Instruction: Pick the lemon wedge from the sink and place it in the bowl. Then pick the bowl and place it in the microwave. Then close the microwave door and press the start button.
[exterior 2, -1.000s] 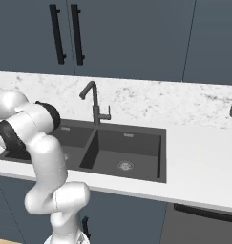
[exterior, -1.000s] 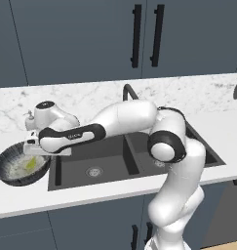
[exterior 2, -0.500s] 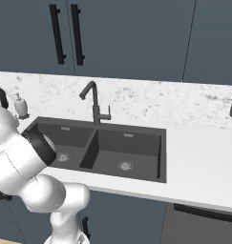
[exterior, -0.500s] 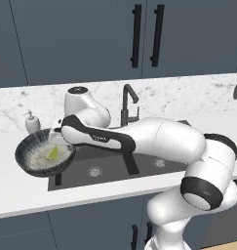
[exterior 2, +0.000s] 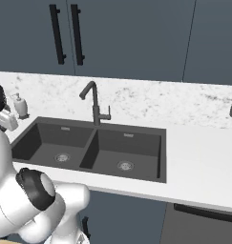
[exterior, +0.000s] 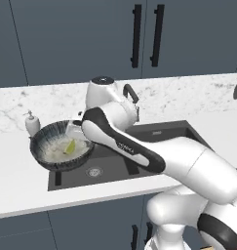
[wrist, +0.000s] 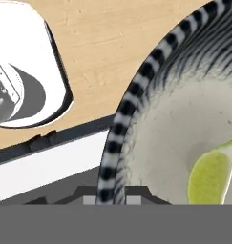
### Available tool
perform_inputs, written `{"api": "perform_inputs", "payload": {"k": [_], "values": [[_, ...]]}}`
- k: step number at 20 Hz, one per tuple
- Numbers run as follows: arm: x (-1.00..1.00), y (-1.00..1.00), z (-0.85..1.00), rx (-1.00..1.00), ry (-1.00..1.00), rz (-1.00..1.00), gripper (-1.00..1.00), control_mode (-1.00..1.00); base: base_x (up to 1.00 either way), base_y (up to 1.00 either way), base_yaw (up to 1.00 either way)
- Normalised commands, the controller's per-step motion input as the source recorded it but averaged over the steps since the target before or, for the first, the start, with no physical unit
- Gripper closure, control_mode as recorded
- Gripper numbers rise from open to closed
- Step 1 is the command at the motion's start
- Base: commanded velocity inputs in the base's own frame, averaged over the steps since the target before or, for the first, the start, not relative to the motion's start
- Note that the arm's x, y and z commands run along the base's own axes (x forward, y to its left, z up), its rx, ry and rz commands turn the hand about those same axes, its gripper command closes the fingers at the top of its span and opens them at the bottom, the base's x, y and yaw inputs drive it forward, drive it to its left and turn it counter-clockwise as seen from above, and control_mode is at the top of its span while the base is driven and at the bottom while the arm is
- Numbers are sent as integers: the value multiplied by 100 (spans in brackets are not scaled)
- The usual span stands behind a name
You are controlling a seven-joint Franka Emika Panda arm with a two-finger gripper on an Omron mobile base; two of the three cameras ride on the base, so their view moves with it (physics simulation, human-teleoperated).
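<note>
The gripper (exterior: 76,131) pinches the rim of the bowl (exterior: 55,157), held in the air over the sink's (exterior: 154,134) left end. The wedge (exterior: 70,146) lies inside (first step done). Microwave placement, door and start button remain.

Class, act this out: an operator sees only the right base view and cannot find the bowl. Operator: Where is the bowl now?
Observer: The bowl hangs lifted above the left end of the sink, in the left base view.
Operator: Is the lemon wedge inside?
Observer: Yes, the lemon wedge lies on its pale inner floor.
Operator: How is it held?
Observer: The claw pinches the striped rim, one fingertip inside, the other outside.
</note>
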Motion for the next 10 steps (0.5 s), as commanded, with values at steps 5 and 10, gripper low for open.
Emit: {"api": "perform_inputs", "payload": {"k": [5, 10], "values": [[-65, -36, 74, 0, 0, -27, 100, -100, 0, 0, 0], [-40, -56, 62, 0, 3, -43, 100, -100, 0, 0, 0]]}}
